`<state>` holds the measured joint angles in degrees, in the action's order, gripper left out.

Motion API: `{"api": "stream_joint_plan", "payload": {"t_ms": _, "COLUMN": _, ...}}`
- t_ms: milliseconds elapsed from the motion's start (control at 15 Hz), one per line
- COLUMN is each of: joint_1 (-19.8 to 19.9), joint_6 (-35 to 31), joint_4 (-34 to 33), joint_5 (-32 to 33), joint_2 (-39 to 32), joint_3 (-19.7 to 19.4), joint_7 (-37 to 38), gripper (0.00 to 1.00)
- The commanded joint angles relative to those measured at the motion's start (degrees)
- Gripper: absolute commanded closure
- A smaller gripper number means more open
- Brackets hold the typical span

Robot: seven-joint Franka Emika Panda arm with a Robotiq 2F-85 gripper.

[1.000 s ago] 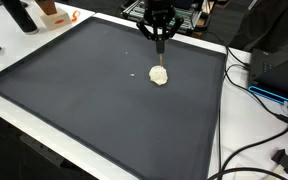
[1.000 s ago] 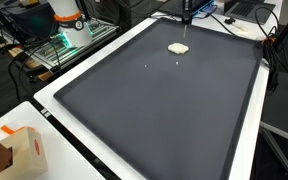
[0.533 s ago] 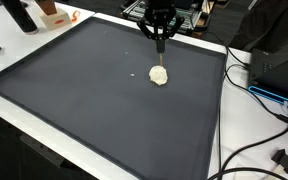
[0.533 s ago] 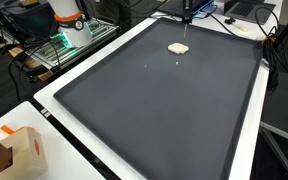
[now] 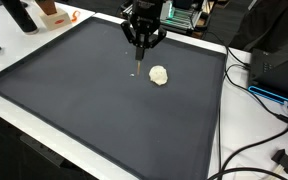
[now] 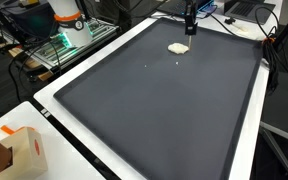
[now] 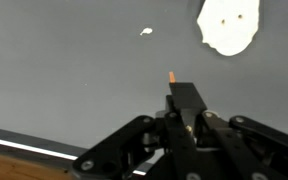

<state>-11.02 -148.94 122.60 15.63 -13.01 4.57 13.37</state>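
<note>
Claw (image 5: 141,42) sits upper middle of the frame, clamped tight on a thin stick (image 5: 137,60) that points down over the black mat (image 5: 74,100). White lump (image 5: 159,75) lies on the mat just right of the stick tip, not touching. In the wrist view the lump (image 7: 228,25) is upper right, with a tiny white speck (image 7: 146,31) left of it.

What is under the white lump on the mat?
The white lump lies on the dark mat; only mat shows around its edges. Anything beneath it is covered. The gripper, shut on a thin stick, hangs beside it, not touching.
</note>
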Motion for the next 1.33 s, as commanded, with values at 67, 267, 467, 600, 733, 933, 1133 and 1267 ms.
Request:
{"api": "stream_joint_plan", "payload": {"t_ms": 67, "joint_1": -4.9, "joint_6": 3.7, "joint_4": -2.4, "joint_5": 12.5, "joint_2": -2.3, "joint_3": -4.6, "joint_7": 14.7, "gripper": 0.97}}
{"api": "stream_joint_plan", "payload": {"t_ms": 267, "joint_1": -6.7, "joint_6": 8.7, "joint_4": -3.6, "joint_5": 17.0, "joint_2": -3.2, "joint_3": -5.1, "joint_7": 20.2, "gripper": 0.97}}
{"api": "stream_joint_plan", "payload": {"t_ms": 467, "joint_1": -8.0, "joint_6": 15.3, "joint_4": -5.1, "joint_5": 19.9, "joint_2": -4.3, "joint_3": -4.2, "joint_7": 23.0, "gripper": 0.97}}
{"api": "stream_joint_plan", "payload": {"t_ms": 600, "joint_1": -8.7, "joint_6": 19.1, "joint_4": -6.1, "joint_5": 21.8, "joint_2": -5.3, "joint_3": -3.7, "joint_7": 24.4, "gripper": 0.97}}
{"api": "stream_joint_plan", "payload": {"t_ms": 733, "joint_1": -9.4, "joint_6": 22.5, "joint_4": -7.0, "joint_5": 24.0, "joint_2": -6.3, "joint_3": -3.1, "joint_7": 25.6, "gripper": 0.97}}
{"api": "stream_joint_plan", "payload": {"t_ms": 933, "joint_1": -10.2, "joint_6": 26.4, "joint_4": -8.2, "joint_5": 26.9, "joint_2": -7.9, "joint_3": -2.3, "joint_7": 27.4, "gripper": 0.97}}
{"api": "stream_joint_plan", "payload": {"t_ms": 1133, "joint_1": -10.8, "joint_6": 28.9, "joint_4": -9.5, "joint_5": 29.8, "joint_2": -9.8, "joint_3": -1.6, "joint_7": 29.5, "gripper": 0.97}}
{"api": "stream_joint_plan", "payload": {"t_ms": 1267, "joint_1": -11.0, "joint_6": 30.0, "joint_4": -10.3, "joint_5": 31.0, "joint_2": -10.8, "joint_3": -1.1, "joint_7": 30.4, "gripper": 0.97}}
